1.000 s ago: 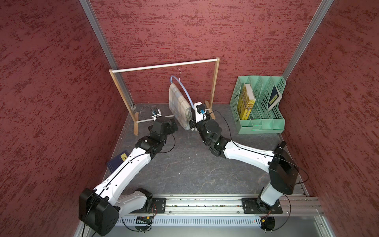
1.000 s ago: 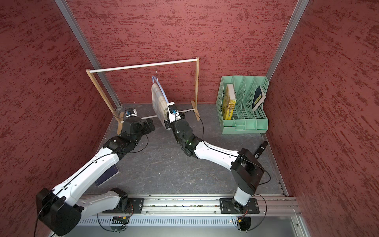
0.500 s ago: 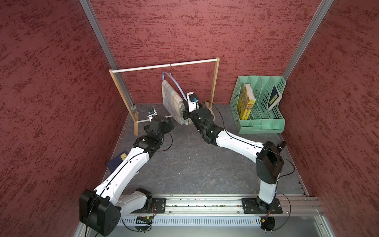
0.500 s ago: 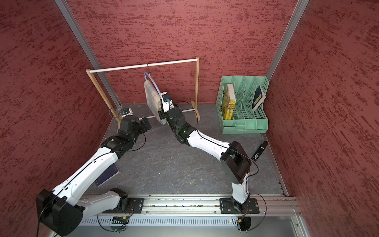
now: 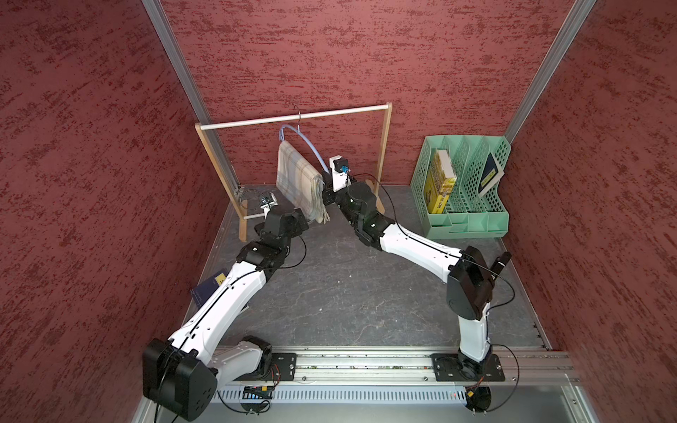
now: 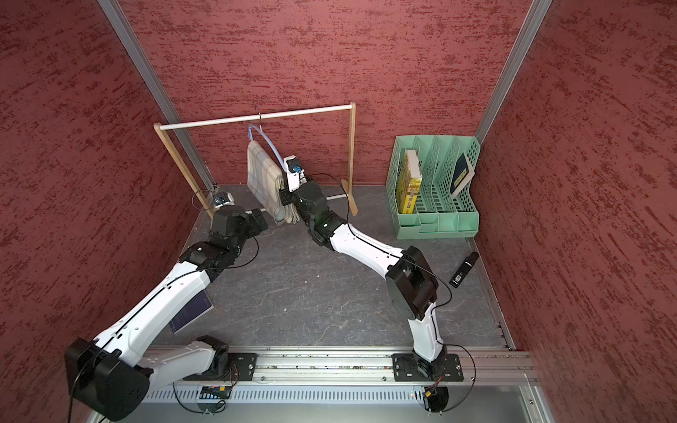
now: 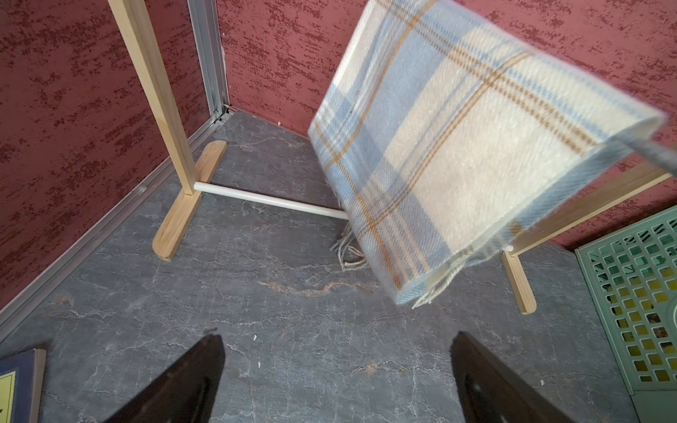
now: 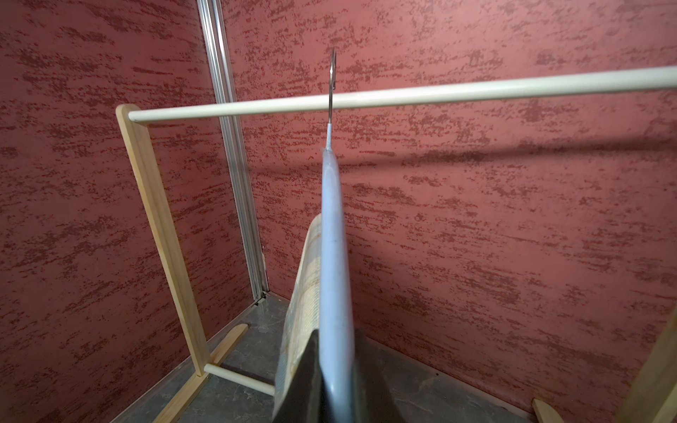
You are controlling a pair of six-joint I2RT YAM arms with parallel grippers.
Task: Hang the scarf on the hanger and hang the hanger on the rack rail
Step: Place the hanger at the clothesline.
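Right claw [image 8: 331, 388] is clamped on the near end of the hanger [image 8: 331, 219]. In the right wrist view the pale-blue arm is seen edge-on between the jaws. Left claw [image 7: 339, 340] is spread wide and nothing is held. It is positioned well above the table [image 5: 329, 285], in front of the scarf [image 7: 458, 154].

Scarf is folded over the hanger's lower bar, with the fringe hanging down just above the table. In both top views it is seen on the left-arm side of the right claw, close against it.

Key relation: the wire hook [image 8: 332, 84] is crossed over the top rod [image 8: 476, 91] of the wooden rack, with the hook top above the rod and the shank below. The hanger's long axis is run from the rod back toward the right claw, roughly square to the rod rather than along it. The held end is below the hook.

Hook is judged to be on the rod. Whether the weight is carried by the rod cannot be told.

Next step is judged to be release by the right claw, then withdrawal along the hanger axis, away from the rod. A swing of the hanger and a slide of the scarf along the bar are to be expected. The scarf's free face is nearest to the left claw if steadying is needed.
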